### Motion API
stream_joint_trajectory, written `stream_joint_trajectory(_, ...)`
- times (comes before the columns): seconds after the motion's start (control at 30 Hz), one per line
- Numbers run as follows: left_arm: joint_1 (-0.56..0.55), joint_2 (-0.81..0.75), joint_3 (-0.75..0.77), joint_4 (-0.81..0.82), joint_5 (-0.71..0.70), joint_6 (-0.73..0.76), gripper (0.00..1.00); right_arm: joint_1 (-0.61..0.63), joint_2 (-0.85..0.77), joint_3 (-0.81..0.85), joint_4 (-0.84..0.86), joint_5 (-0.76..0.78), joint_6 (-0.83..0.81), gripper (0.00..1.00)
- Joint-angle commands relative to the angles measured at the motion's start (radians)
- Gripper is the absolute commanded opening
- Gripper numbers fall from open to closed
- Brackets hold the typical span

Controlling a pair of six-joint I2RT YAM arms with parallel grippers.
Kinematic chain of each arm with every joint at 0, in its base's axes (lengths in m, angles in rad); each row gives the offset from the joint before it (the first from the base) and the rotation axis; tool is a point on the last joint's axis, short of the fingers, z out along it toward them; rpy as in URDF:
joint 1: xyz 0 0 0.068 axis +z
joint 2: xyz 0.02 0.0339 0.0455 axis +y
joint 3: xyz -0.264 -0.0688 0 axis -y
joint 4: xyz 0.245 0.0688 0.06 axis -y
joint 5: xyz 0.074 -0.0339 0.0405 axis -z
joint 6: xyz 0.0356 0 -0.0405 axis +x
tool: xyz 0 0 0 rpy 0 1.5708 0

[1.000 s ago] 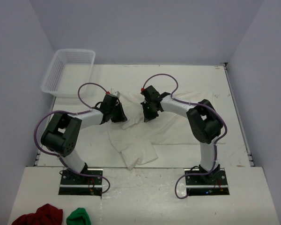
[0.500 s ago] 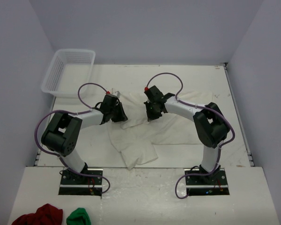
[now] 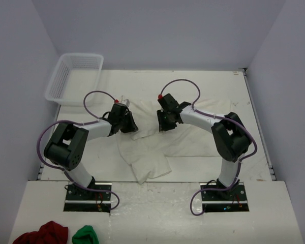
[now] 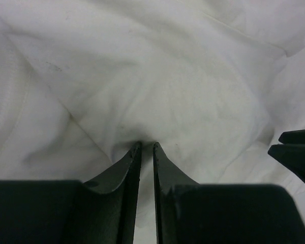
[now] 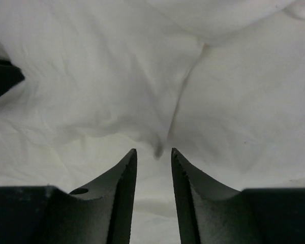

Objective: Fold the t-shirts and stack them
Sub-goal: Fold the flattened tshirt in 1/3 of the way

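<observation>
An off-white t-shirt [image 3: 157, 147] lies crumpled on the table between both arms, with a flap reaching toward the near edge. My left gripper [image 3: 128, 123] rests on its left upper part. Up close, the left gripper [image 4: 146, 145] is shut on a puckered pinch of the t-shirt [image 4: 157, 76]. My right gripper [image 3: 164, 123] is low over the cloth's middle top. In the right wrist view the right gripper [image 5: 153, 151] stands open, a small crease of the t-shirt [image 5: 117, 76] lying loose just beyond its tips.
A white plastic basket [image 3: 73, 76] stands at the back left. A dark red cloth bundle [image 3: 40, 235] and a green bundle [image 3: 85, 236] lie on the front ledge at the left. Walls close in on the left, back and right.
The right gripper has opened and let go of the fabric, after shifting slightly right as its elbow swung outward. The left gripper has held still, pinching the cloth.
</observation>
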Motion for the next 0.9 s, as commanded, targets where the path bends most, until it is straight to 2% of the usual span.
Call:
stream_joint_trajectory(0.0, 0.008, -0.033, -0.05, -0.062, -0.084, -0.001, 0.17, 0.008, 0.014, -0.041, 0.048, 0.005, 0.008, 0.37)
stream_joint_trajectory(0.07, -0.004, -0.113, -0.062, -0.104, -0.142, -0.017, 0.17, 0.008, 0.02, -0.047, 0.052, 0.005, 0.008, 0.43)
stream_joint_trajectory(0.17, -0.046, -0.26, -0.062, -0.173, -0.257, -0.035, 0.18, 0.009, -0.025, -0.052, 0.055, 0.019, 0.001, 0.57)
stream_joint_trajectory(0.23, -0.069, -0.363, -0.056, -0.211, -0.287, -0.04, 0.19, 0.011, -0.066, -0.049, 0.053, 0.023, -0.012, 0.68)
stream_joint_trajectory(0.37, -0.11, -0.481, 0.013, -0.289, -0.38, -0.029, 0.16, 0.016, -0.254, -0.045, 0.016, 0.057, -0.019, 0.68)
stream_joint_trajectory(0.47, -0.113, -0.495, 0.085, -0.276, -0.344, 0.025, 0.15, 0.016, -0.42, -0.065, -0.005, 0.048, -0.021, 0.66)
stream_joint_trajectory(0.53, -0.109, -0.413, 0.169, -0.253, -0.339, 0.08, 0.18, 0.014, -0.488, -0.07, -0.025, 0.062, -0.019, 0.6)
stream_joint_trajectory(0.57, -0.096, -0.364, 0.209, -0.255, -0.305, 0.091, 0.18, 0.014, -0.518, -0.07, -0.045, 0.077, -0.019, 0.26)
stream_joint_trajectory(0.6, -0.066, -0.26, 0.243, -0.263, -0.285, 0.091, 0.13, 0.014, -0.567, -0.066, -0.054, 0.103, -0.021, 0.01)
stream_joint_trajectory(0.67, -0.031, -0.169, 0.316, -0.228, -0.169, 0.083, 0.06, 0.013, -0.603, -0.058, -0.062, 0.115, -0.041, 0.0)
stream_joint_trajectory(0.73, 0.015, -0.075, 0.346, -0.161, -0.117, 0.059, 0.0, -0.003, -0.599, -0.035, -0.085, 0.157, -0.058, 0.0)
stream_joint_trajectory(0.87, 0.075, 0.086, 0.464, -0.176, -0.045, 0.097, 0.0, -0.046, -0.546, 0.045, -0.108, 0.145, -0.078, 0.0)
